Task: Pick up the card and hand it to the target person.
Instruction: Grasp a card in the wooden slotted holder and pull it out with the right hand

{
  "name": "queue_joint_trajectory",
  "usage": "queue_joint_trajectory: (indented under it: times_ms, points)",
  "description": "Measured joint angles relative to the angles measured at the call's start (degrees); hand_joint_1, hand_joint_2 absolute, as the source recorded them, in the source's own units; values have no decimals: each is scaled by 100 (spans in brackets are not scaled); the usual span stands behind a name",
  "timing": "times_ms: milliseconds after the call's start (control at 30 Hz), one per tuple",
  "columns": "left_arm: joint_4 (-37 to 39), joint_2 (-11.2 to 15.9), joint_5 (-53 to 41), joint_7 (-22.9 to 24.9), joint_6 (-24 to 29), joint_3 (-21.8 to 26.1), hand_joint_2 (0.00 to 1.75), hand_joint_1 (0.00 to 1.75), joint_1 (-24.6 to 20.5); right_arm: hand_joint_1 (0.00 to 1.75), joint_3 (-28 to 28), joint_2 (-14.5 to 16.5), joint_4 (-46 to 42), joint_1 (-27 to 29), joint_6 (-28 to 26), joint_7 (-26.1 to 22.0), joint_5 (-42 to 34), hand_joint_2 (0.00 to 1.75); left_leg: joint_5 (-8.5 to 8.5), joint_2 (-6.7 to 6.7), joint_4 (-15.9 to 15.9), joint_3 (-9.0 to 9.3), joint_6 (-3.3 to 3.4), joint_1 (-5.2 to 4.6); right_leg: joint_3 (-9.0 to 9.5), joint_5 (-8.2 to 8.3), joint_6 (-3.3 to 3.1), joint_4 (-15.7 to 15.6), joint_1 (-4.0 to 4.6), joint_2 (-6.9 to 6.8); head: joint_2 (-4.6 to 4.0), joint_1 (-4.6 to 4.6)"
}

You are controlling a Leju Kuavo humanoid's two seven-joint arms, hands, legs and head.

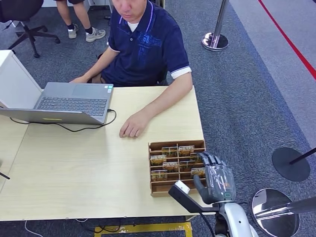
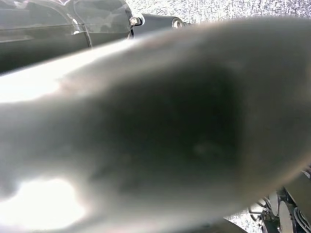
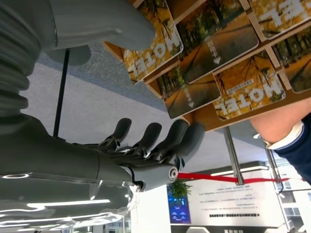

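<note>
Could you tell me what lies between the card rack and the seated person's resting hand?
Bare tabletop: the head view shows nothing between the rack and that hand.

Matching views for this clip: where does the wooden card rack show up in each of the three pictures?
Head view: the card rack sits at the table's near right corner, the right hand at its right end.
Left wrist view: not in it; the picture is a blurred grey surface.
Right wrist view: the card rack runs across the upper part of the picture, hotel cards in its slots.
Shared landmark: the person's blue sleeve with white cuff.
</note>
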Motion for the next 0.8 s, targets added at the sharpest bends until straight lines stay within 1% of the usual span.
queue_joint_trajectory:
  times_ms: [100, 233, 333, 467, 700, 800]
  points:
    - [0, 0, 0, 0, 0, 0, 0, 0, 0, 70, 1, 0, 4, -2, 4, 0, -1, 175, 0, 0, 0, 0, 0, 0, 0, 0, 0, 0, 0, 0, 0, -1]
    - [0, 0, 0, 1, -1, 0, 0, 0, -1, 92, 2, 0, 38, -22, 22, -2, -19, 175, 0, 0, 0, 0, 0, 0, 0, 0, 0, 0, 0, 0, 0, -1]
    - [0, 0, 0, 2, 0, 0, 0, 0, -1, 105, 2, 0, 47, -26, 26, -5, -28, 175, 0, 0, 0, 0, 0, 0, 0, 0, 0, 0, 0, 0, 0, 0]
    - [0, -1, 0, 6, 0, 0, 0, 0, -1, 103, 2, 0, 48, -28, 26, -14, -31, 175, 0, 0, 0, 0, 0, 0, 0, 0, 0, 0, 0, 0, 0, 0]
    - [0, 0, 1, 7, 0, 0, 0, 0, -1, 110, 0, 1, 48, -45, 26, -46, -26, 175, 0, 0, 0, 0, 0, 0, 0, 0, 0, 0, 0, 0, 0, 0]
    - [0, 0, 2, 6, 0, 0, 0, 0, -1, 103, 0, 0, 48, -49, 25, -48, -26, 175, 0, 0, 0, 0, 0, 0, 0, 0, 0, 0, 0, 0, 0, 0]
